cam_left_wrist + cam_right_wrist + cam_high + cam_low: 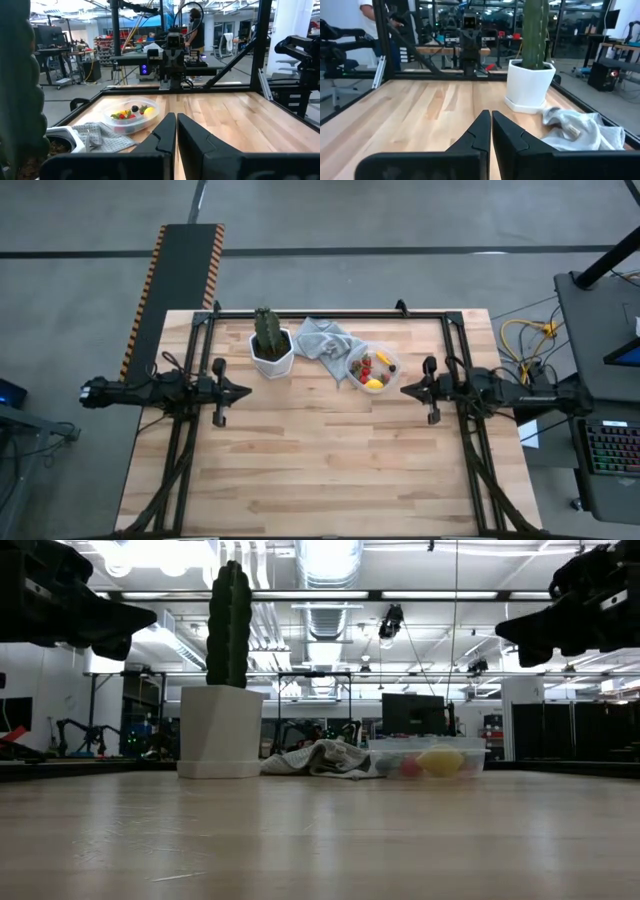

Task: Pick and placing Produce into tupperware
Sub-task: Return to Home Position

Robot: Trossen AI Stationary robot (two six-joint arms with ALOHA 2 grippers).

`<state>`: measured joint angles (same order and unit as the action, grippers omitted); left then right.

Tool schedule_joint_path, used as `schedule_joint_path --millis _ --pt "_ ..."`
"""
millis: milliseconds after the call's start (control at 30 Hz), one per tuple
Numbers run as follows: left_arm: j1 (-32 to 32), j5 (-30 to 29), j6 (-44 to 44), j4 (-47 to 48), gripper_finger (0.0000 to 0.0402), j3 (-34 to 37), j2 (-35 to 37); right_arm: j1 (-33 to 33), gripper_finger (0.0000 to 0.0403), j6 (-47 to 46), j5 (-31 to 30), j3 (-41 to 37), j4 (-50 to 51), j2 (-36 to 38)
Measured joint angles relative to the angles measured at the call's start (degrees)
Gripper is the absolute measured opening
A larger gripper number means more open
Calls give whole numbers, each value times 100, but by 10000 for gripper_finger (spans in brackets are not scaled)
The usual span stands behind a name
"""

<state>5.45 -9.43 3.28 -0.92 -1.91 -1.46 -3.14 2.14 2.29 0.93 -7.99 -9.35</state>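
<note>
Left gripper (240, 391): fingers closed together, holding nothing, raised above the table (330, 470) at its left side, pointing inward. Right gripper (408, 390): likewise closed and empty, raised at the right side, facing the left one, well apart. Between them, toward the far edge: tub (395, 360), nearer the right gripper, holding the produce (372, 370) of red, yellow and dark pieces; none visible loose on the wood. Cloth (325, 340) touching the tub; cactus (268, 332) in pot (272, 362) just beyond. Homing, by the look of it, nearly complete: best finished high and level, drawing straight back from tub and cactus, fingers closed.
</note>
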Motion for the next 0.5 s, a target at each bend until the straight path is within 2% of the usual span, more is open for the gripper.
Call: schedule_joint_path --millis 167,300,500 --pt "2 65 -89 8 0 13 1 -50 8 -127 164 -40 54 65" --pt "2 172 -174 41 0 59 -1 -54 8 -385 183 -41 612 108" --pt "1 280 -268 -93 0 132 -3 -54 8 -317 171 -42 471 106"
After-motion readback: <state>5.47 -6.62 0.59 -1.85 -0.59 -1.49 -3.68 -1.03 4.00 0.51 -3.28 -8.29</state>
